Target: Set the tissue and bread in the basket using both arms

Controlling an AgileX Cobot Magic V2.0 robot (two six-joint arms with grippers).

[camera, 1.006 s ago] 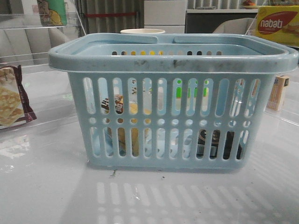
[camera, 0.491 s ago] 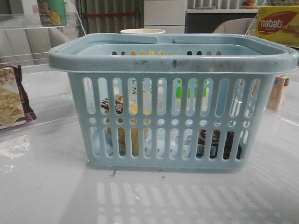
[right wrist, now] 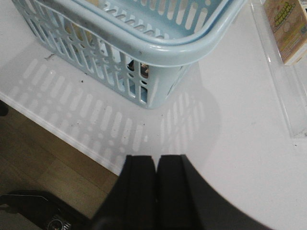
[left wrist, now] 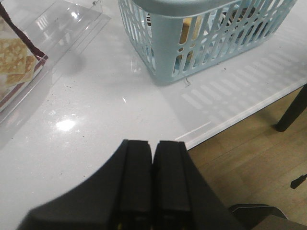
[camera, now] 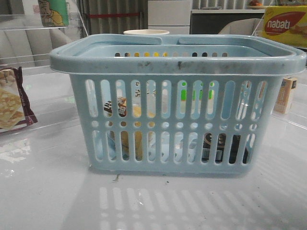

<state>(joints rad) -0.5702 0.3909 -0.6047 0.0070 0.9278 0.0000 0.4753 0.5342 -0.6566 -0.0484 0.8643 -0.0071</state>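
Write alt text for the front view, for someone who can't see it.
A pale blue slotted basket fills the view on a white table, with the bread and the dark tissue pack visible through its slots. A cracker packet lies at left; neither claw appears.

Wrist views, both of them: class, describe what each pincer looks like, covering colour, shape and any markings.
The left pincer has two matte black, flat-faced rectangular fingers, broadening into a dark body below; a tiny yellowish spot shows near its base. The right pincer looks the same: two plain black blocky fingers with squared tips and no visible markings. No cables or sleeves show in either wrist view, and neither arm appears in the front view.
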